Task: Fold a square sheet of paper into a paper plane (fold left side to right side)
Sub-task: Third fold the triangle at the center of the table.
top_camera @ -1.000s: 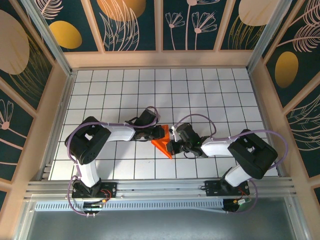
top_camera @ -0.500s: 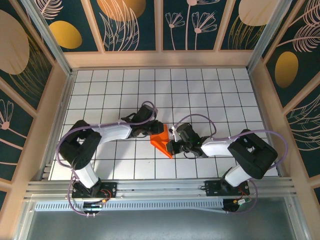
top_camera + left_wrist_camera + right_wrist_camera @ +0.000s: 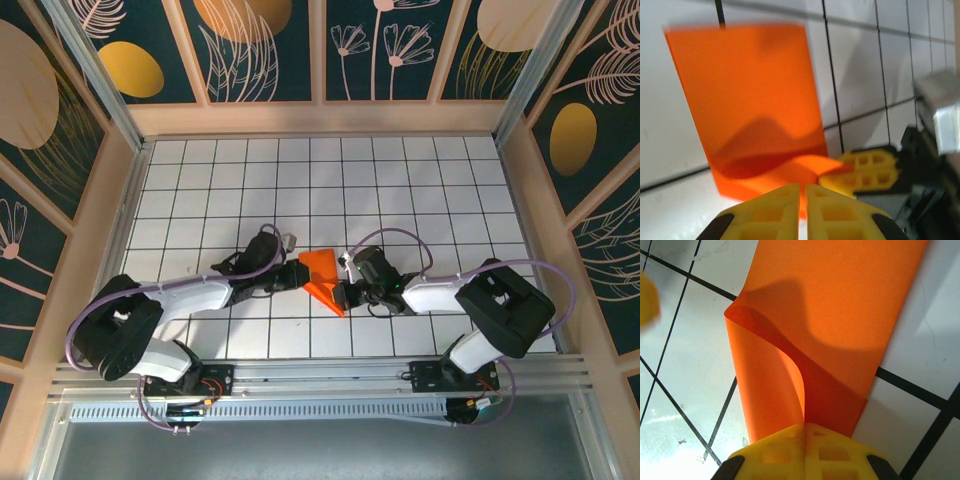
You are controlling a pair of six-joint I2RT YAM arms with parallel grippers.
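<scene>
Near edge: grey metal rail (image 3: 320, 375) carrying both arm bases. Both arms reach inward and meet a little in front of table centre.

Right gripper (image 3: 805, 432): yellow ribbed plastic fingers pressed tight together, clamped on the near edge of the thin bright orange paper sheet (image 3: 840, 300). The left flap of the paper lifts off the surface and curls over in a smooth, glossy, uncreased bend. The right part lies flat with a straight cut edge across a black grid line.

Left gripper (image 3: 800, 192): yellow fingers drawn to a hairline gap with orange showing in it. It looks empty, hovering above the sheet, though that view is blurred. One corner of the sheet bulges up just ahead of it, near the other gripper's yellow fingers (image 3: 865, 170).

From above, the sheet sits between the two grippers as a small wedge-like shape, its point toward the near edge.

Beyond: white gridded table (image 3: 400, 180), matt tiles with thin black lines, wide open toward the far side and both flanks. Pale wooden rim (image 3: 320, 120) bounds it, with dark patterned wall panels (image 3: 270, 50) behind.
</scene>
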